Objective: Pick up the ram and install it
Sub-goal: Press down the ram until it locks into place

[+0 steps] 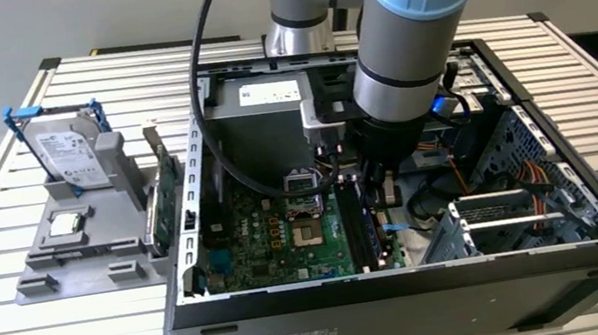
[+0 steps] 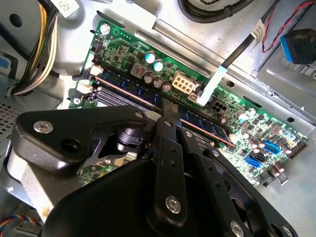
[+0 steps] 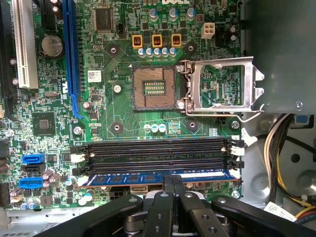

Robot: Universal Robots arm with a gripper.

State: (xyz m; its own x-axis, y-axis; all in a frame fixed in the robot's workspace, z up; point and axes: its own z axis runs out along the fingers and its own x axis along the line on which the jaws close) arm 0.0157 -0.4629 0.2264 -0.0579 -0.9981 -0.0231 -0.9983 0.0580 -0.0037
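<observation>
The ram [image 3: 158, 177], blue-edged here, lies along the outermost memory slot of the motherboard [image 3: 123, 123], beside the empty black slots [image 3: 155, 150] and near the open CPU socket [image 3: 155, 88]. Whether it is fully seated cannot be told. If it sits skewed against the slot's keying, or the white end latches [image 3: 236, 173] are not spread, pressing down could bend the stick or leave one end raised. The pincer [image 3: 173, 183] is nearly closed, its narrow fingers [image 2: 169, 111] together on the ram's upper edge at mid-length, gripping or pressing it.
</observation>
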